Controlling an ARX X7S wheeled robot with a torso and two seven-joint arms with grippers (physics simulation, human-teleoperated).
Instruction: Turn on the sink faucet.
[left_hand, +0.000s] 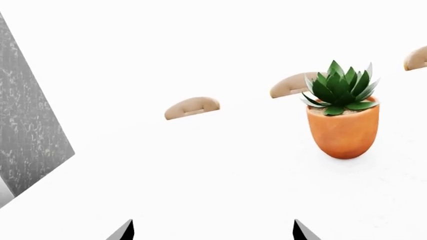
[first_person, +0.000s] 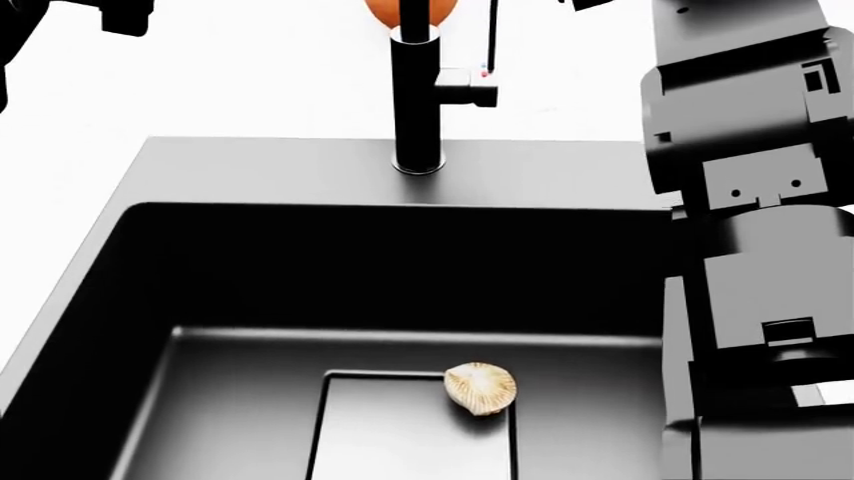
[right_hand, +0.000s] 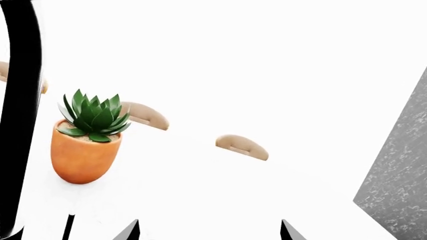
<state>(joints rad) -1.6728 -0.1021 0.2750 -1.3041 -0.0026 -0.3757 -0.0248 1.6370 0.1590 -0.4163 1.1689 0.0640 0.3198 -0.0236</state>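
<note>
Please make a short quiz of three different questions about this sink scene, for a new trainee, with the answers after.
1. True or false: the shell lies on the counter beside the sink.
2. On which side of the sink faucet in the head view is its handle block? A) left B) right C) none
3. Fill in: the plant grows in an ______ pot.

Key: 1. False, it lies inside the basin, at the drain plate corner. 2. B. 3. orange.

One sink faucet (first_person: 418, 95), one sink (first_person: 400, 300), one shell (first_person: 481, 387), one potted succulent (left_hand: 343, 112).
</note>
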